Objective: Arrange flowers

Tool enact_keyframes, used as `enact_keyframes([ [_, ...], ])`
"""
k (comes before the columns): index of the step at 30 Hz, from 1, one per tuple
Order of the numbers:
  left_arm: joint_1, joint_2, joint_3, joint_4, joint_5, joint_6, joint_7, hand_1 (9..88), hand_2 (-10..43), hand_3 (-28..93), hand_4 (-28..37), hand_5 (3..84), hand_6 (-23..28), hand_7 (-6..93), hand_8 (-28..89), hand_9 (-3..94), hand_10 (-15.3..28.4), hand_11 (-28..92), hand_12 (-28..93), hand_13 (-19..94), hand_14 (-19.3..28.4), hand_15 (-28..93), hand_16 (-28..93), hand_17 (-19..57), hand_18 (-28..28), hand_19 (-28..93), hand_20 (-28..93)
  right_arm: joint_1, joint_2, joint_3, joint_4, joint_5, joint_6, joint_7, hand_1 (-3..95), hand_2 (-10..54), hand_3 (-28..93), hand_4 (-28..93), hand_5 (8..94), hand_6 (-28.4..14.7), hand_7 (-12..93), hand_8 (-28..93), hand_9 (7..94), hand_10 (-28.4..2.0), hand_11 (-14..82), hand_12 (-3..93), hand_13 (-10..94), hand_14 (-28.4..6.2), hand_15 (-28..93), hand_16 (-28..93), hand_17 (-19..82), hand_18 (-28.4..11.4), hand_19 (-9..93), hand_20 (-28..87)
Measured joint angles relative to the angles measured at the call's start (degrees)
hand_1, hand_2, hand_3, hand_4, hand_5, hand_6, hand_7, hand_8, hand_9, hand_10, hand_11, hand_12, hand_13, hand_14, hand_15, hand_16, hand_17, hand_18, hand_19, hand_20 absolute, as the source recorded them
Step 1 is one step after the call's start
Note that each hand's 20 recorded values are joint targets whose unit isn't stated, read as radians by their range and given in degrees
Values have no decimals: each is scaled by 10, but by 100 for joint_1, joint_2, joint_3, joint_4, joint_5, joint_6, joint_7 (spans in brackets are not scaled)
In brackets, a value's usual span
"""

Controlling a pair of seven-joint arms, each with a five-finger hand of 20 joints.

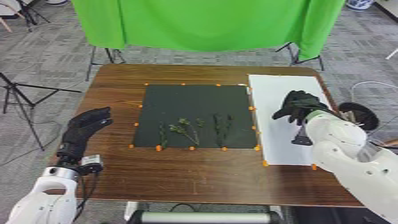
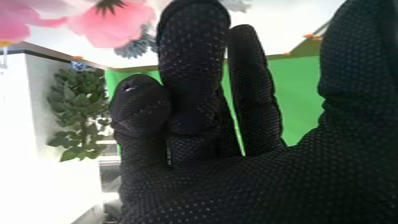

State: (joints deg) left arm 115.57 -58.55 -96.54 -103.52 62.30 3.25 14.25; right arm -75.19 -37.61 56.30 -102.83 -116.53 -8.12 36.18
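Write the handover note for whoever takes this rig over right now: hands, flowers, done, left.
Left hand: open, left of the dark mat, holding nothing.
Right hand: open, over the white board.
Flowers: green sprigs lie on the mat's near half; pink flowers are by the right hand's fingers.
Done: sprigs out on the mat.
Left: arranging; pink flowers probably next, but I cannot tell the intended layout.

left hand (image 1: 86, 122): black fabric glove | behind it: pale boxy module (image 1: 91, 160), dark cables (image 1: 83, 192), rounded white arm (image 1: 44, 197) | right hand (image 1: 298, 104): black glove, fine pale dots | behind it: smooth white arm (image 1: 338, 134), black fitting (image 1: 302, 139)
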Motion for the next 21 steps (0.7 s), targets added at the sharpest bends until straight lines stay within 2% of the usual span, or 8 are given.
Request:
enact_keyframes([
  [4,0,-21,13,0,0,-2,-1,405,-95,632,-135,475,0,218,-88,425,114,224,149,374,161,275,8,93,137,183,238,23,-22,-106,143,-156,21,17,354,-95,664,-97,579,-20,175,-55,666,-172,163,233,863,-66,471,291,598,-119,887,336],
  [8,0,-28,16,0,0,-2,-1,405,-95,632,-134,475,0,217,-87,425,115,225,149,375,161,273,7,93,137,184,237,14,-67,-157,268,-191,65,67,418,-95,663,-117,602,-16,198,-62,704,-163,178,229,879,-57,466,288,613,-110,885,326],
  [9,0,-30,16,0,0,-2,-1,405,-95,632,-134,474,1,217,-88,425,115,225,149,375,161,273,7,93,137,184,238,6,-75,-164,284,-191,96,76,437,-95,665,-127,623,-18,203,-38,723,-157,182,225,889,-53,463,290,622,-107,885,322],
  [10,0,-31,16,0,0,-2,-1,405,-95,632,-134,475,1,217,-88,425,114,224,149,375,161,273,8,93,137,184,238,0,-81,-173,296,-192,148,80,473,-95,641,-131,646,-23,197,40,741,-153,180,225,898,-51,457,294,629,-104,884,319],
  [12,3,-34,14,0,0,-2,0,406,-95,631,-134,474,0,217,-87,425,115,224,149,375,161,273,8,93,137,184,238,-8,-82,-220,315,-191,338,81,549,-95,587,-126,702,-29,189,114,797,-141,131,287,918,-44,443,304,645,-97,879,320],
  [15,15,-36,12,-5,-2,-1,1,406,-95,632,-134,474,1,218,-87,425,114,224,148,375,161,273,8,93,137,184,237,-22,-81,-335,349,-170,832,59,621,-95,571,-129,774,-26,198,123,888,-125,63,349,936,-36,443,310,670,-86,869,342],
  [18,19,-38,12,-5,-4,-1,4,406,-95,632,-134,475,2,216,-87,426,114,224,148,375,160,272,8,93,137,184,237,-29,-76,-480,382,-156,1357,0,648,-95,563,-142,799,-27,194,101,903,-127,54,350,937,-30,452,307,677,-80,865,354],
  [21,20,-38,14,-5,-8,1,9,407,-95,631,-133,476,2,216,-87,440,110,219,144,380,160,273,7,95,138,184,237,-51,-77,-543,385,-132,1562,-74,661,-95,560,-142,810,-31,194,92,911,-129,55,349,937,-27,459,307,681,-75,862,363],
])
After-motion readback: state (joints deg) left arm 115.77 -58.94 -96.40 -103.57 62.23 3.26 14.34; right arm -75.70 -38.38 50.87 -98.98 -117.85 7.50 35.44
